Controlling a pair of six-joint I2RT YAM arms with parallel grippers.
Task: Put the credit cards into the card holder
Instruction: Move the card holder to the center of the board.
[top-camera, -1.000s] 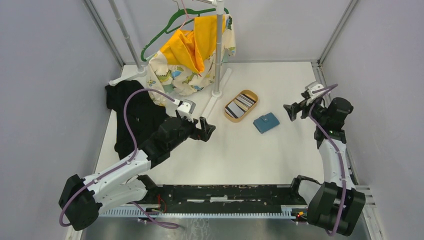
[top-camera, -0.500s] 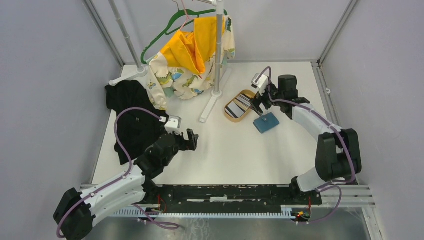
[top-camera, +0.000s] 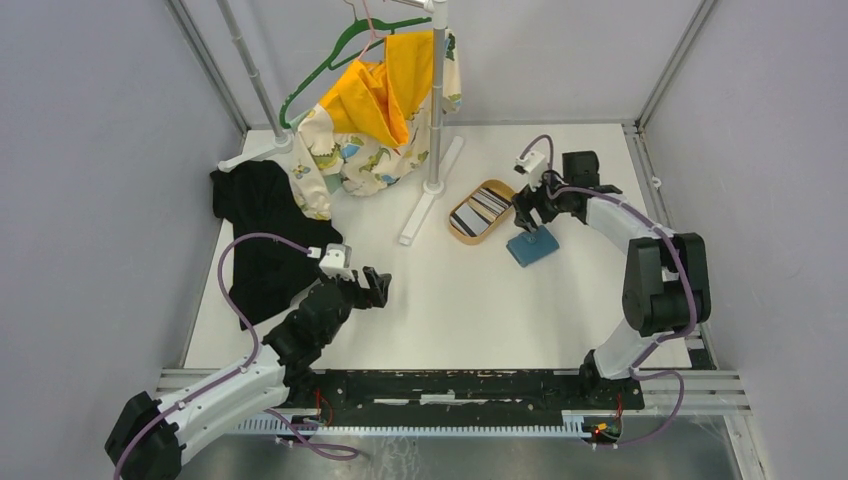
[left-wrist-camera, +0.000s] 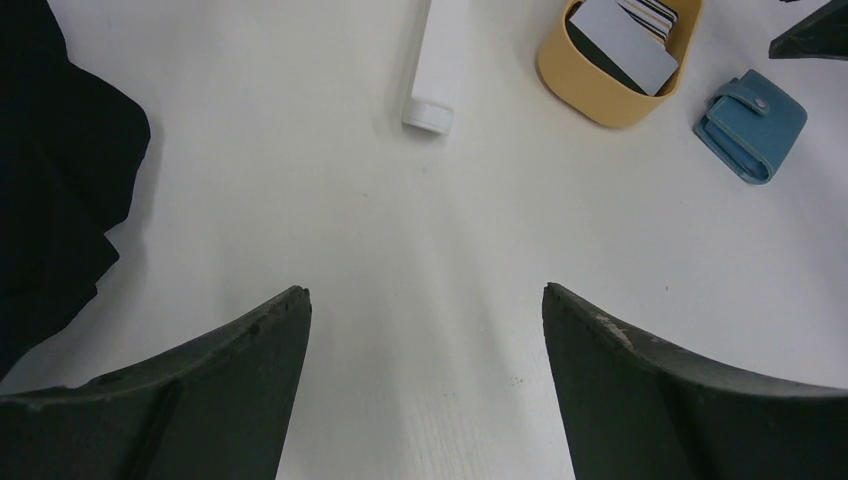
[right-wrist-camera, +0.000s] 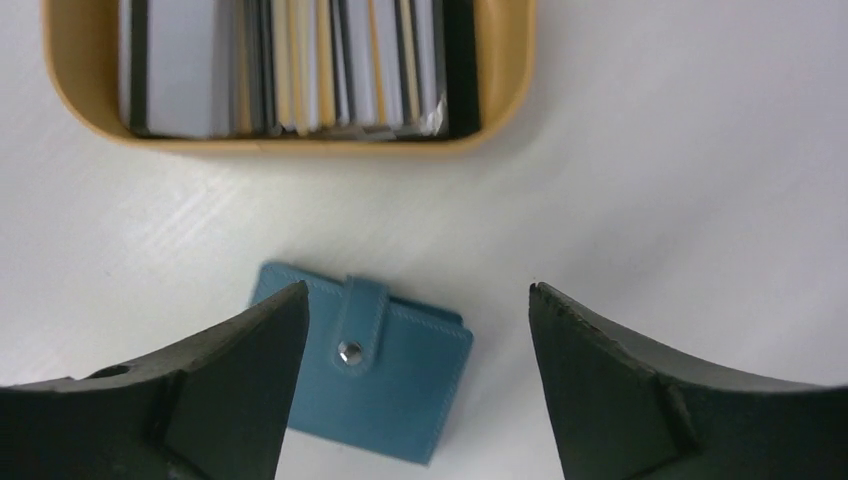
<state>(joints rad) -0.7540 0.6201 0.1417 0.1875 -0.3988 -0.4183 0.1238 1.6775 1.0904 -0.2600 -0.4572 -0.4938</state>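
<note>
While the card holder (top-camera: 532, 245) lies shut, grey walls (top-camera: 100, 150) flank the table (top-camera: 480, 300).

A crumpled black garment (top-camera: 262, 240) is seen heaped at the far left of a white tabletop (top-camera: 480, 310). A cream printed garment with yellow lining (top-camera: 375, 110) is hung on a green plastic hanger (top-camera: 330, 62) from a white metal rack (top-camera: 436, 100) at the far centre. An oval tan wooden tray (left-wrist-camera: 595, 98) is set just right of the rack's foot.
</note>
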